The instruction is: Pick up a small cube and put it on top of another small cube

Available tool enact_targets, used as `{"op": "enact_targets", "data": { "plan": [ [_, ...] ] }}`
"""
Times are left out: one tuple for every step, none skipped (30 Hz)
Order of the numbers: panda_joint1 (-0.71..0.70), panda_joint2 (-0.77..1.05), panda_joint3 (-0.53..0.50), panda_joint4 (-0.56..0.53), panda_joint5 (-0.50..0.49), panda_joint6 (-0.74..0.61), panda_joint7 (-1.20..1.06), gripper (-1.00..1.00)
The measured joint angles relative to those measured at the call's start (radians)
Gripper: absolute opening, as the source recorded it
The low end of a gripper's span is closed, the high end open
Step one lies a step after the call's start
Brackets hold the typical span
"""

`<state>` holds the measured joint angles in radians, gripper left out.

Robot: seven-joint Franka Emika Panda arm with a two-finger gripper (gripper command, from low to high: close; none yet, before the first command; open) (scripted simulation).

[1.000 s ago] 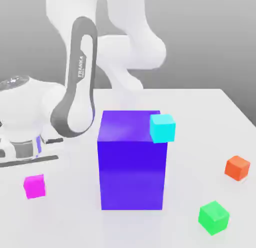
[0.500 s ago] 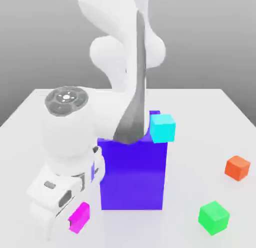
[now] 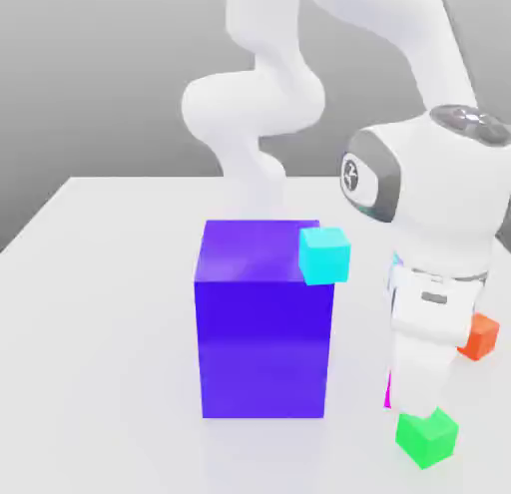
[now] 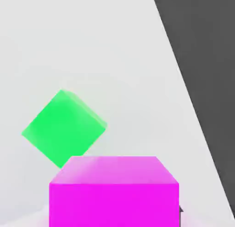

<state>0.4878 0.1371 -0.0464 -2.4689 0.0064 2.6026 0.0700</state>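
- Magenta-pink small cube (image 4: 114, 191), rigid and flat-faced, sits right under my hand camera; in the exterior view only a thin magenta sliver (image 3: 387, 390) shows behind the white gripper (image 3: 417, 382).
- I judge it is carried clamped between the fingers, above the table, though the fingers themselves are hidden, so I cannot confirm the grip.
- It looks light and stiff; smooth sides may slip, so I would hold two opposite flat faces, centred.
- Small bright green cube (image 4: 63, 128) rests on the white table (image 3: 120, 282), just beside the carried cube and turned at an angle to it.
- Large purple block (image 3: 263, 322) with a cyan cube (image 3: 324, 254) on its top corner stands well apart, as does an orange cube (image 3: 482, 337).
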Motion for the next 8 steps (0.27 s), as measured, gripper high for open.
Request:
{"op": "enact_targets", "data": {
  "plan": [
    [0.007,0.019,0.006,-0.002,0.004,0.023,0.012,-1.0],
    [0.01,0.047,0.009,-0.002,0.008,0.051,0.017,-1.0],
    [0.011,0.079,0.012,-0.002,0.011,0.083,0.018,-1.0],
    [0.011,0.113,0.014,0.0,0.014,0.115,0.018,-1.0],
    [0.01,0.141,0.016,0.001,0.016,0.142,0.018,1.0],
    [0.01,0.141,0.016,0.001,0.016,0.142,0.018,1.0],
    [0.01,0.141,0.016,0.001,0.016,0.142,0.018,1.0],
    [0.01,0.141,0.016,0.001,0.016,0.142,0.018,1.0]
  ]
}}
